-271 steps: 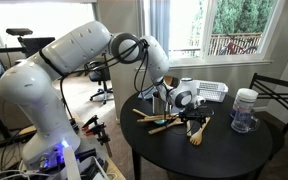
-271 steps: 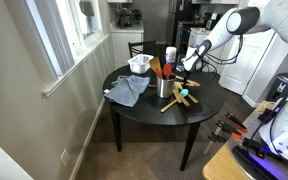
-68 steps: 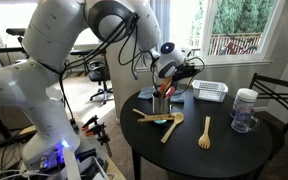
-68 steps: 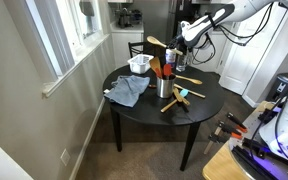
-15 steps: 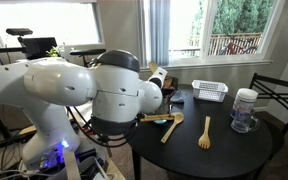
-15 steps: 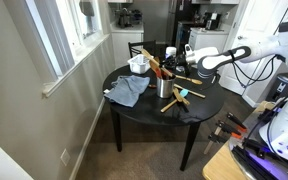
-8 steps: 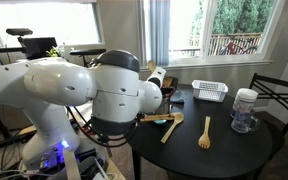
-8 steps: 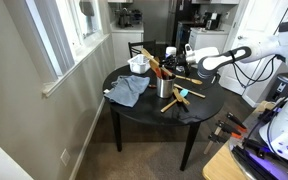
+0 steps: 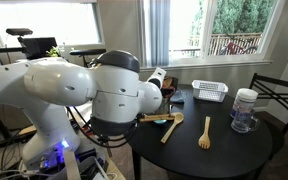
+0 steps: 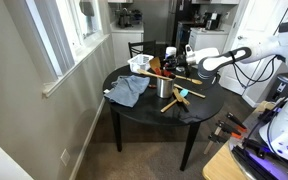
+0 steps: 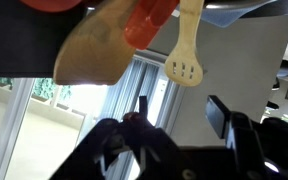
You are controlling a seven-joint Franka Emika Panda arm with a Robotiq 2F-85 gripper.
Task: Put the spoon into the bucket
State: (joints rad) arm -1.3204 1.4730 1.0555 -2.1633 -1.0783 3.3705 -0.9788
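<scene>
**Gripper spread beside the bucket, spatula's blade close to the wrist camera**

In an exterior view, a blue-grey cloth [image 10: 127, 90] lies at the left of the round black table [image 10: 149, 118], with a white basket [image 10: 139, 64] behind it on the far side. Right of these, near the table's middle, stands the bucket [image 10: 166, 88], a small shiny metal pail. A cluster of utensils [image 10: 158, 69], one of them orange-red, sticks up out of it. At this size the spoon cannot be picked out among them. The gripper [image 10: 181, 66] hangs just right of those heads, above the bucket's rim. More wooden utensils [image 10: 185, 96] lie flat on the table beside the bucket. The arm [image 10: 224, 58] reaches in from the right.

In the wrist view, a spatula [image 11: 89, 50] shows as a broad wooden blade at upper left. An orange utensil [image 11: 149, 20] is beside it, then a slotted wooden one [image 11: 187, 52]. The gripper [image 11: 177, 118] sits lower, its dark fingers [image 11: 217, 113] spread apart with only window light between them, pinching nothing.

In the remaining exterior view the arm [image 9: 94, 85] fills the left and hides the bucket. To its right lie crossed wooden utensils [image 9: 164, 119] and a lone wooden fork [image 9: 204, 131], with the white basket [image 9: 210, 91] far back. A clear jar [image 9: 244, 110] stands at the right edge.
</scene>
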